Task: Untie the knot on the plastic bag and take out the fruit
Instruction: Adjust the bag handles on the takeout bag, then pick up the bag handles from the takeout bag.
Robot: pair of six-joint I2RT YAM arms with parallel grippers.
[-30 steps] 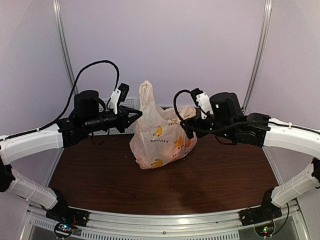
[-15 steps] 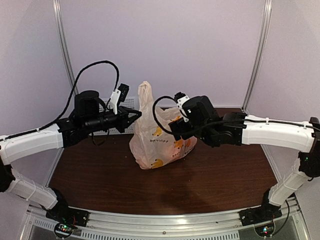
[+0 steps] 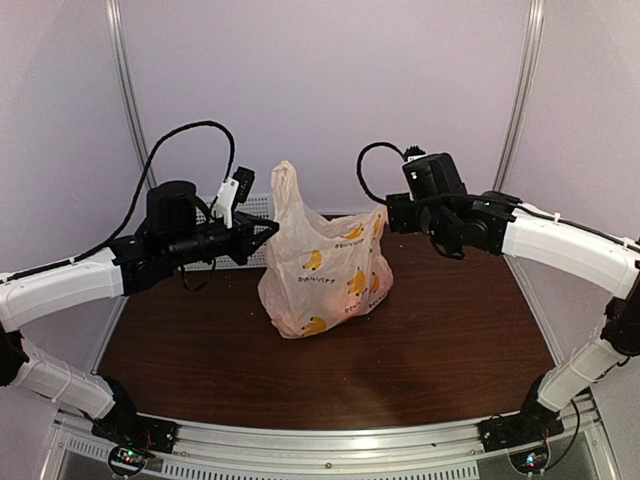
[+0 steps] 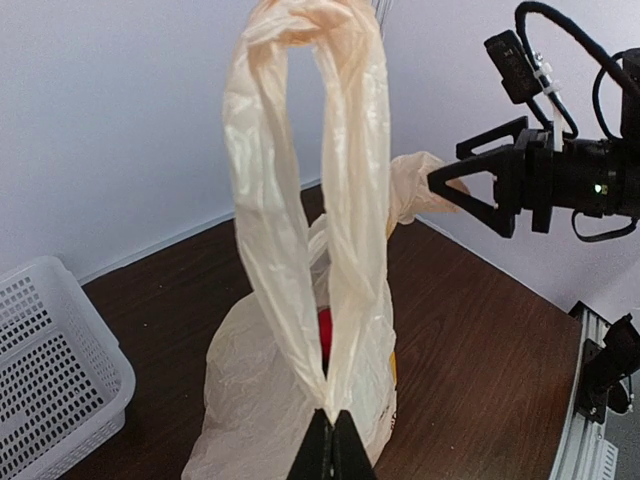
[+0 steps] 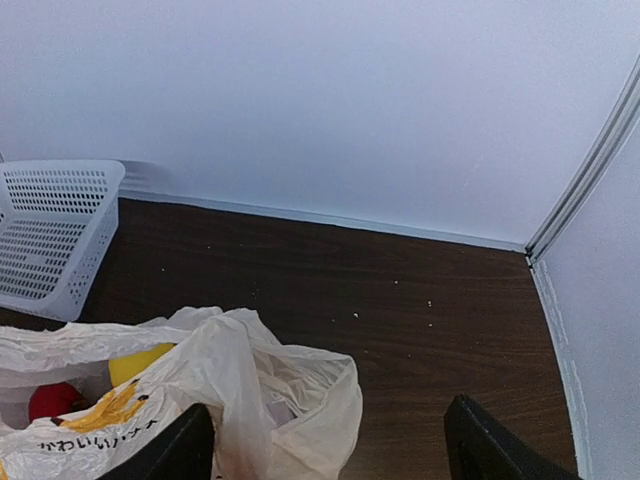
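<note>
The cream plastic bag (image 3: 325, 280) with yellow banana prints sits mid-table. Its thin loop (image 4: 310, 150) stands upright, and the two strands meet at my left gripper (image 4: 333, 432), which is shut on the film there. The knot is already undone. My right gripper (image 5: 328, 425) is at the bag's upper right corner with its jaws wide apart, and a crumpled flap of the bag (image 5: 290, 395) lies between them, nearer the left finger. Through the bag's mouth I see the fruit: a red fruit (image 5: 50, 400) and a yellow fruit (image 5: 135, 365).
A white perforated basket (image 4: 50, 360) stands at the back left of the brown table (image 3: 450, 340). Pale walls close in the back and the sides. Both arms reach in from the sides at bag height.
My right arm has swung from in front of the bag up and back to its upper right corner. The left gripper still holds the loop in the same place.
</note>
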